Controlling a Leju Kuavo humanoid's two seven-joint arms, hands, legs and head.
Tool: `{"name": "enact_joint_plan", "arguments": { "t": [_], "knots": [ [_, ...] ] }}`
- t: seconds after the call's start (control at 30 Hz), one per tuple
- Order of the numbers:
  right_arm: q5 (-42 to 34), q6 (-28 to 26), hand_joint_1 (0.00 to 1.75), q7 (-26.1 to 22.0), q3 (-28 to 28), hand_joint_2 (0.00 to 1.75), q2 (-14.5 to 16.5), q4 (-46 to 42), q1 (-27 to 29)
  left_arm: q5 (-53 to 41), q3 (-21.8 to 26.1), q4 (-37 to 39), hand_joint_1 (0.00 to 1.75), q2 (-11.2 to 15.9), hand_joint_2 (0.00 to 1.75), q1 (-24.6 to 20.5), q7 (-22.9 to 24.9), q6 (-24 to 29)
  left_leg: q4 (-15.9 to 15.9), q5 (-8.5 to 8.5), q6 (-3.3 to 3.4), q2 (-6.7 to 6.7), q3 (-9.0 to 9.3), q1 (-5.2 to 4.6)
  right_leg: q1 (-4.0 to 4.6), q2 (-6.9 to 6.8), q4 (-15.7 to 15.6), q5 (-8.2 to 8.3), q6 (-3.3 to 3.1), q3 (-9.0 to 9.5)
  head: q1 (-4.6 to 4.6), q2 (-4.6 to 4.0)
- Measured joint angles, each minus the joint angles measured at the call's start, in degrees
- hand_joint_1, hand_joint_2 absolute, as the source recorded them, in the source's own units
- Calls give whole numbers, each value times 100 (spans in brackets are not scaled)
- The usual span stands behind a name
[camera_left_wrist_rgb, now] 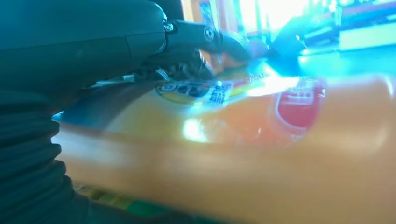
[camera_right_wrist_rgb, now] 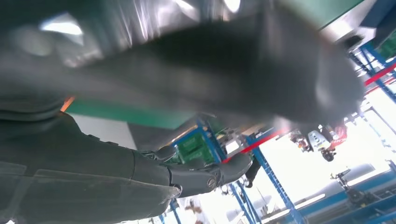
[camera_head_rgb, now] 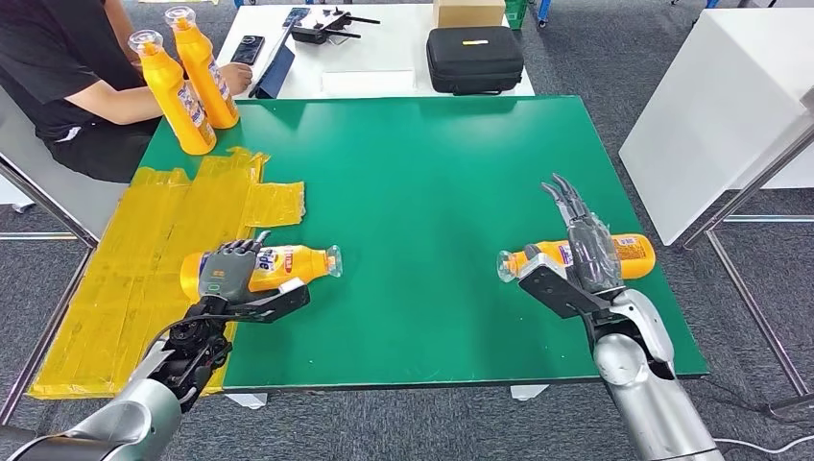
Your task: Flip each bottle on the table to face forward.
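A yellow bottle [camera_head_rgb: 288, 264] lies on its side on the green table [camera_head_rgb: 422, 182], cap pointing right. My left hand [camera_head_rgb: 228, 274] is open over its base end, not gripping it. In the left wrist view the bottle [camera_left_wrist_rgb: 261, 154] sits close under my left hand [camera_left_wrist_rgb: 70, 51]. A second yellow bottle [camera_head_rgb: 632, 252] lies on its side at the right, cap pointing left. My right hand [camera_head_rgb: 581, 245] is over its middle with fingers stretched straight and the thumb apart in front. The right wrist view of the right hand [camera_right_wrist_rgb: 93, 182] is blurred.
Two more yellow bottles [camera_head_rgb: 178, 96] [camera_head_rgb: 203, 67] stand upright at the back left corner, next to a seated person's hand [camera_head_rgb: 235, 77]. Yellow tape [camera_head_rgb: 134, 269] covers the table's left side. A black case [camera_head_rgb: 474, 58] lies on the white table behind.
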Motion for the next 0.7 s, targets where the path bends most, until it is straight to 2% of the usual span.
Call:
{"name": "enact_joint_plan", "arguments": {
  "t": [0.03, 0.13, 0.23, 0.3, 0.43, 0.57, 0.7],
  "knots": [
    [56, -2, 0, -1, -84, 0, -62, -50, 44, 78, 1, 32, 0, 0, 0, -20, -73, -88, 0, 3, 2, -2, 3, 0, 0, -4, 0, 0, 0, 5, -1, 0],
    [254, 232, 0, -7, -421, 0, -279, -277, 278, 569, 22, 68, 0, 0, 0, -40, -457, -351, 0, 5, 4, -28, 17, 0, -1, -30, -1, -3, 4, 26, -1, 0],
    [247, 994, 0, -31, -845, 0, -548, -429, 505, 1187, 113, 42, 0, 0, 0, -93, -820, -813, -2, 1, 15, -63, 29, -2, -4, -59, -2, -12, 15, 52, 0, 0],
    [280, 1315, 0, -68, -1122, 0, -699, -450, 560, 1564, 187, 5, 0, 3, 0, -131, -1058, -1161, -3, -8, 22, -68, 39, -3, -6, -65, -4, -13, 18, 64, -1, 0],
    [293, 1644, 0, -178, -1614, 0, -1164, -398, 607, 2588, 438, -201, 0, 16, 0, -121, -1728, -1930, -3, -2, 32, -73, 45, -6, -7, -71, -6, -4, 26, 68, 0, 0],
    [204, 1796, 0, -351, -2046, 0, -1588, -291, 655, 3048, 602, -475, 0, 46, 0, -16, -1854, -2236, -3, 17, 37, -63, 38, -9, -8, -62, -5, 15, 25, 61, 0, 0],
    [423, 1858, 0, -289, -2219, 175, -1905, -162, 743, 4051, 820, -899, 0, 62, 0, 209, -2172, -2277, -1, 24, 37, -57, 26, -12, -10, -52, -4, 18, 28, 40, -1, 0]
  ]
}}
